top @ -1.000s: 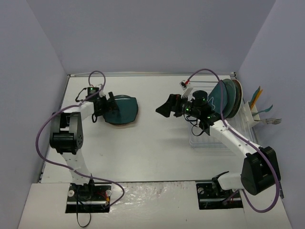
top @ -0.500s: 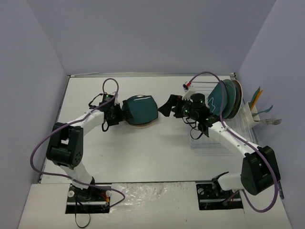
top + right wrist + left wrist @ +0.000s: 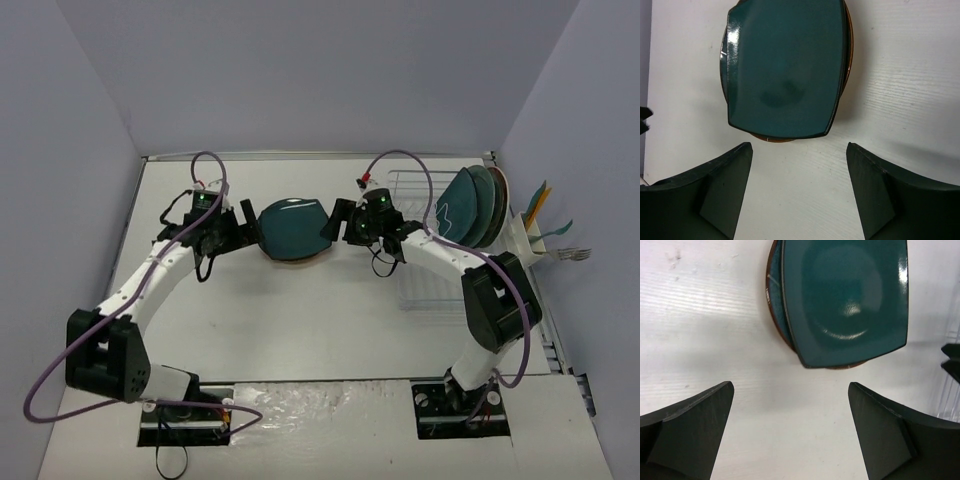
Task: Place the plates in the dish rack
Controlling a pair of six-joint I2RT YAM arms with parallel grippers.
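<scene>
Flanking the dark teal plate [image 3: 293,228], stacked mid-table on a brown-rimmed teal plate [image 3: 288,264], left gripper [image 3: 243,220] and right gripper [image 3: 338,222] gape wide, empty. Pickup looks pending: pinch its rim, carry right to the dish rack [image 3: 425,295].

Lab robot cell: plain enclosure walls [image 3: 320,80], white table [image 3: 330,320].

Top view wide; wrist views close, opposite sides, share teal plate [image 3: 850,300].
</scene>
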